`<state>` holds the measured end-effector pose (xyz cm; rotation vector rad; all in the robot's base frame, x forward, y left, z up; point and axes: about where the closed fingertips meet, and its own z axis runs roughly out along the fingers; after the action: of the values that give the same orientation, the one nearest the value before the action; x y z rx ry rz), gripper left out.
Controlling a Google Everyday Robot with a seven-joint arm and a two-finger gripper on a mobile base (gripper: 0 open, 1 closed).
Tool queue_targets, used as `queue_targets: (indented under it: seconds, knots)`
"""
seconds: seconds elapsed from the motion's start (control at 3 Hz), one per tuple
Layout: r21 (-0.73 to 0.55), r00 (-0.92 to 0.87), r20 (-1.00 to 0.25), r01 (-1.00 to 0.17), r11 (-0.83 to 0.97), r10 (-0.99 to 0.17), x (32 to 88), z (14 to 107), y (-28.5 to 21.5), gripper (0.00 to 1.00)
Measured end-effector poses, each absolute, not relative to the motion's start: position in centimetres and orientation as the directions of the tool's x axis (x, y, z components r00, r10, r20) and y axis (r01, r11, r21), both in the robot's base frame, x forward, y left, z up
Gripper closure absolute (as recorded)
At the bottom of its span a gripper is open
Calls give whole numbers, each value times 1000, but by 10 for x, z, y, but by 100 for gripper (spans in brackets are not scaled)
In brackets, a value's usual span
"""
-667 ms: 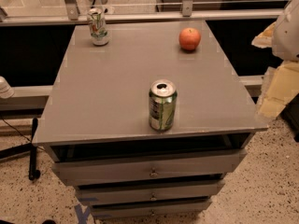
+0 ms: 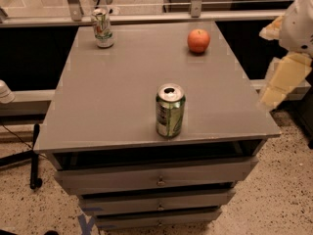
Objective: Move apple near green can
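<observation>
The apple (image 2: 198, 40) is round and red-orange and sits on the grey cabinet top (image 2: 122, 92) at the far right. The green can (image 2: 169, 110) stands upright near the front edge, its silver top open. My gripper (image 2: 284, 80), cream and white, hangs at the right edge of the view, beyond the cabinet's right side. It is to the right of the apple and closer to the front, touching nothing.
A slimmer white-silver can (image 2: 102, 27) with green and red marks stands at the far left corner. The cabinet has drawers (image 2: 156, 180) below. A railing and glass (image 2: 146, 13) run behind it. Speckled floor lies around it.
My gripper has shifted slightly to the left, toward the cabinet. The apple and both cans have not moved.
</observation>
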<state>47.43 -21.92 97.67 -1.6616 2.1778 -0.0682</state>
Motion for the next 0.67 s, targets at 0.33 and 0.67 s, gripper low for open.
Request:
queue_targets:
  seconds: [0.33,0.67]
  knots:
    - [-318,-193,-401,-888,333,-895,538,980,-217,0]
    - [-351,-178,-506,-851,390,-844,601,982,-214,0]
